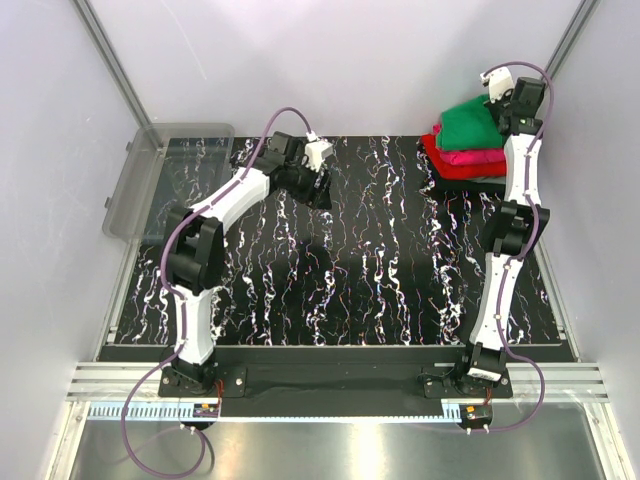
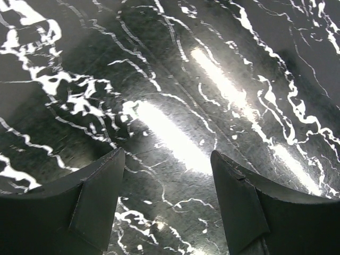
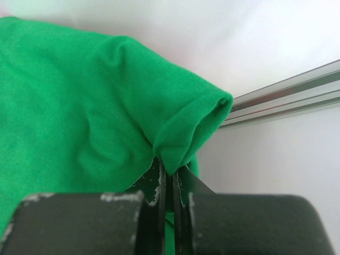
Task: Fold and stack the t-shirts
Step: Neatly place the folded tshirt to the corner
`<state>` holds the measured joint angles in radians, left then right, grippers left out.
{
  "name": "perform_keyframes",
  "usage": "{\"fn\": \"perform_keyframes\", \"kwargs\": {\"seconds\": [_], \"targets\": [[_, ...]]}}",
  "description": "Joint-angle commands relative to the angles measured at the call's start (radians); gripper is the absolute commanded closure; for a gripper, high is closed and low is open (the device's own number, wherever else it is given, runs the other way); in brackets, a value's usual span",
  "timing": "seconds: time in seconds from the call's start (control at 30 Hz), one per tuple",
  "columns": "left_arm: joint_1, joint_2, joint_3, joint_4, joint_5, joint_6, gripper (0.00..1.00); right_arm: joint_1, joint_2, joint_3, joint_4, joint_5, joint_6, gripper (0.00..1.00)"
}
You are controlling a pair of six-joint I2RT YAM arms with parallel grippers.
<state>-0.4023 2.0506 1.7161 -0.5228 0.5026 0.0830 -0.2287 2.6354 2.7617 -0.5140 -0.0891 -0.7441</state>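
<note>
The right pincer [image 3: 169, 174] is closed, its two dark fingers [image 3: 157, 183] pressed together on a fold of the green t-shirt [image 3: 79, 106]. The pinched cloth is a hemmed edge, likely a sleeve, that bulges up and over the fingertips. The rest of the shirt spreads away to the left of the wrist view. Behind it are a pale wall and a metal rail [image 3: 287, 98].

From above, the right pincer [image 1: 503, 110] sits at the far right corner of the tabletop [image 1: 380, 270], right against the green t-shirt [image 1: 468, 124]. That shirt is rumpled on top of a stack. Under it lies a pink t-shirt [image 1: 478, 157], and under that a red t-shirt [image 1: 452, 170]. A dark layer shows beneath the red one, but whether it is another shirt cannot be told against the black marbled surface.

The left pincer [image 2: 167, 186] is open, its fingers [image 2: 95, 202] spread wide with nothing between them, only the glossy black-and-white tabletop [image 2: 175, 79] below. From above, the left pincer [image 1: 322, 190] hangs over the far middle of the tabletop, well apart from the stack. A clear grey bin [image 1: 165, 175] stands at the far left corner, beside the left arm.
</note>
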Motion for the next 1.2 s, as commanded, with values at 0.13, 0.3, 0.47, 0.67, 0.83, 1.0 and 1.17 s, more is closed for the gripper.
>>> {"fn": "perform_keyframes", "kwargs": {"seconds": [0.13, 0.3, 0.47, 0.67, 0.83, 1.0, 1.17], "targets": [[-0.012, -0.032, 0.034, 0.021, -0.018, 0.024, 0.29, 0.006, -0.092, -0.007, 0.112, 0.109, 0.052, 0.25], [-0.018, -0.095, 0.033, 0.039, -0.149, 0.038, 0.28, 0.011, -0.283, 0.013, 0.112, 0.092, 0.195, 0.00], [-0.076, -0.118, 0.101, 0.089, -0.622, 0.217, 0.13, 0.020, -0.518, -0.327, 0.111, -0.085, 0.432, 0.00], [-0.079, -0.075, 0.159, 0.118, -0.705, 0.281, 0.01, 0.011, -0.581, -0.704, 0.089, -0.413, 0.808, 0.00], [-0.018, -0.081, 0.159, 0.023, -0.388, 0.074, 0.01, 0.005, -0.493, -0.811, 0.181, -0.807, 1.089, 0.00], [-0.012, -0.076, 0.109, 0.003, -0.319, 0.067, 0.01, -0.029, -0.349, -0.650, 0.316, -0.845, 1.187, 0.00], [-0.012, -0.069, 0.080, -0.006, -0.331, 0.090, 0.01, -0.061, -0.167, -0.366, 0.270, -0.850, 1.211, 0.00]]}}
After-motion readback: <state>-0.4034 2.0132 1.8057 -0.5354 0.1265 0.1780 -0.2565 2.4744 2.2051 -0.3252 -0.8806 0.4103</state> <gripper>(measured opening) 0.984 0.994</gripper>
